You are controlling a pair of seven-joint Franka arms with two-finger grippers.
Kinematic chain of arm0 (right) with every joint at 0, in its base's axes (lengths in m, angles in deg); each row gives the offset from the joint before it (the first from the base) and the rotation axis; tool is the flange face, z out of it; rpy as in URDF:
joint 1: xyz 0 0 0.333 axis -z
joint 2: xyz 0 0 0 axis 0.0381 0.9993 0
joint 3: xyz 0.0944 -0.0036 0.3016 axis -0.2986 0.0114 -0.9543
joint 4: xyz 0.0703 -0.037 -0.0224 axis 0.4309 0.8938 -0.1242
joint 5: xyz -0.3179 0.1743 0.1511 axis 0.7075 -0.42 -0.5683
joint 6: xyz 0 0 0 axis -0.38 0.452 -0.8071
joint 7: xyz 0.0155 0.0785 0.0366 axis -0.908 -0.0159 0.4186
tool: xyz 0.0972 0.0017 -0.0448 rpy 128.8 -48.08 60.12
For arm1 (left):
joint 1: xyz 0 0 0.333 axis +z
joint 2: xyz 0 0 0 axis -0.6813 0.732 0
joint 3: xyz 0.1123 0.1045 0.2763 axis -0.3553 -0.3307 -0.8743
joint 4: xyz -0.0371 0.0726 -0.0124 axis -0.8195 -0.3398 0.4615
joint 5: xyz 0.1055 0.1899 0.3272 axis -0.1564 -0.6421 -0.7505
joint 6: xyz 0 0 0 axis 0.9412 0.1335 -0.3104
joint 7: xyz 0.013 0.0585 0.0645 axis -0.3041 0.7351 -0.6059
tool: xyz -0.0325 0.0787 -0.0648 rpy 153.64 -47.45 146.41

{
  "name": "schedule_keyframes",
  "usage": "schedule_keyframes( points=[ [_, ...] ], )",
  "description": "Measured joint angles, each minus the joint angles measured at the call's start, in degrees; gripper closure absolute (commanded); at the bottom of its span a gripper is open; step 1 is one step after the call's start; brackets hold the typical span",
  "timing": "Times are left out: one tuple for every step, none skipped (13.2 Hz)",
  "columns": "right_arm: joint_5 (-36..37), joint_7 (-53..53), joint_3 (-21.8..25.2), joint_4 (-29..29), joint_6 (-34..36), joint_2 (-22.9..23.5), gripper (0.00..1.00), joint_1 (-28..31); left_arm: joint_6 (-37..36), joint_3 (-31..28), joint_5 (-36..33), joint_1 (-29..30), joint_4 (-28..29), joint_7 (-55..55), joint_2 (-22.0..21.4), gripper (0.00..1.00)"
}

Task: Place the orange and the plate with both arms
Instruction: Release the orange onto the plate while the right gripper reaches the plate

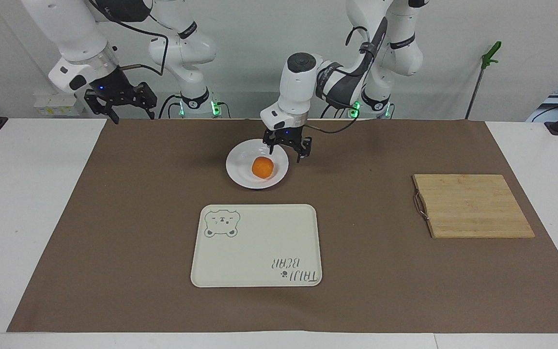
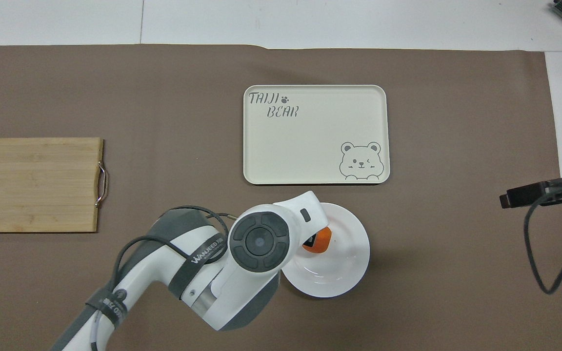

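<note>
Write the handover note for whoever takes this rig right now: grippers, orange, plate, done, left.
Left gripper: open, holding nothing, raised over the plate's edge toward the cutting board.
Right gripper: open, waiting above the right arm's end of the table.
Orange: lying on the plate, free of both grippers.
Plate: on the brown mat, nearer the robots than the bear tray.
Done: orange on plate.
Left: probably the plate onto the tray.

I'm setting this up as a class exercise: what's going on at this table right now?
The orange sits on the plate, held by nothing. The left gripper hangs open above the plate's edge, toward the left arm's end of the table. The right gripper waits open, raised near the right arm's end. The tray, farther from the robots than the plate, holds nothing, and a cutting board lies toward the left arm's end.
</note>
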Motion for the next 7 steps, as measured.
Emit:
schedule_keyframes(
  points=[
    [-2.1,0.8,0.0,2.5,-2.4,0.0,0.0,0.0,-0.9,-0.1,0.0,1.8,0.0,1.4,-0.8,0.0],
    [-3.8,1.5,0.0,4.9,-4.7,0.0,0.0,-0.2,-1.7,-0.2,0.0,3.9,0.0,3.7,-1.6,0.0],
    [-5.4,2.0,-0.1,7.1,-6.8,0.0,0.0,-0.6,-2.7,-0.2,0.0,6.3,-0.1,6.6,-2.4,0.0],
    [-7.1,2.0,-0.1,9.4,-9.1,0.0,0.0,-1.2,-3.9,-0.3,0.0,9.0,-0.1,9.9,-3.4,0.0],
    [-9.5,2.1,-0.1,11.9,-11.3,0.1,0.0,-2.0,-5.5,-0.3,0.0,12.0,-0.2,13.6,-4.7,0.0],
    [-11.8,2.3,-0.2,14.5,-13.3,0.1,0.0,-2.9,-7.3,-0.4,0.0,15.2,-0.2,17.5,-6.3,0.0],
    [-13.7,3.0,-0.2,17.1,-15.3,0.2,0.0,-3.9,-9.0,-0.4,0.0,18.5,-0.4,21.4,-8.1,0.0]
  ],
)
